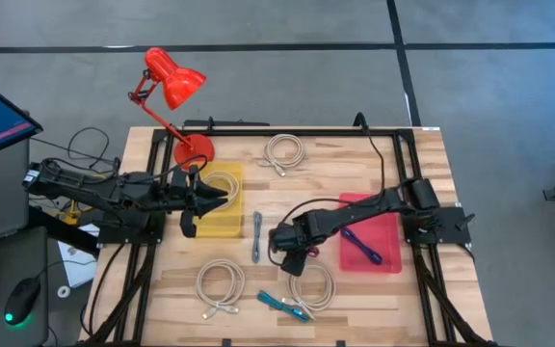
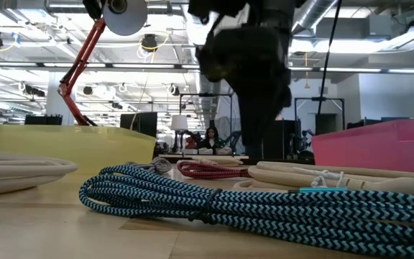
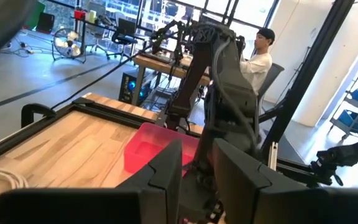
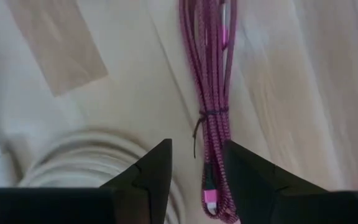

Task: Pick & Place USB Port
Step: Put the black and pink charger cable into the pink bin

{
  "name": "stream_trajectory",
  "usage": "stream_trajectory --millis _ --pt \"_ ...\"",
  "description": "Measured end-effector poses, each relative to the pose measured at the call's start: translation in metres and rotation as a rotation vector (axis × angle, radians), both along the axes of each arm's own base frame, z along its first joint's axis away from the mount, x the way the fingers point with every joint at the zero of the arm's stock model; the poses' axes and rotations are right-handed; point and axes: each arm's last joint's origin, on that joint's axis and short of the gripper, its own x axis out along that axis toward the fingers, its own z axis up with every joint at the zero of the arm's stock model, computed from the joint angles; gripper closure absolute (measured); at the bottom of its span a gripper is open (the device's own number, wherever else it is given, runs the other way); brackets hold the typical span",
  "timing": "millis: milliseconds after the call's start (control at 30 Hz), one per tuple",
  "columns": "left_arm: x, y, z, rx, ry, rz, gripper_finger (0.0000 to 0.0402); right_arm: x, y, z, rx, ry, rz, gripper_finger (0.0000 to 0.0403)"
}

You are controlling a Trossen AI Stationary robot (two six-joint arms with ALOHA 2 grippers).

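High view first: the right gripper (image 1: 290, 253) hangs over the middle of the wooden table (image 1: 355, 289), above a bundled magenta braided cable (image 1: 308, 253) mostly hidden beneath it. Behind it, toward the right edge, sits the shallow pink plastic tray (image 1: 385, 253) holding a purple cable (image 1: 362, 246). The left gripper (image 1: 222, 193) hovers over the yellow plastic tray (image 1: 222, 222) near the left edge; whether its fingers are parted I cannot tell.

Low view: a teal-and-black braided cable (image 2: 214, 201) lies nearest.

Left wrist view adds nothing certain.

Right wrist view: both dark fingers (image 4: 151, 171) stand apart, holding nothing, straddling the lower end of the magenta bundle, a cream coiled cable (image 4: 73, 155) just beside
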Motion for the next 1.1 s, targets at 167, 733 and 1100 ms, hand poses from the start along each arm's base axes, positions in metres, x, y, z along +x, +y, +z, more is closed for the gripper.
stream_trajectory --millis 167,733,1100 --pt "0.000 0.000 0.000 -0.001 0.001 0.000 0.0312 0.001 0.003 -0.015 -0.016 0.047 0.005 0.0267" --pt "0.000 0.000 0.000 -0.001 0.001 0.000 0.0312 0.005 -0.008 -0.026 -0.075 0.055 -0.019 0.0288" --pt "0.000 0.000 0.000 -0.001 0.001 -0.001 0.0312 -0.006 -0.018 -0.043 -0.052 0.098 -0.033 0.0391"
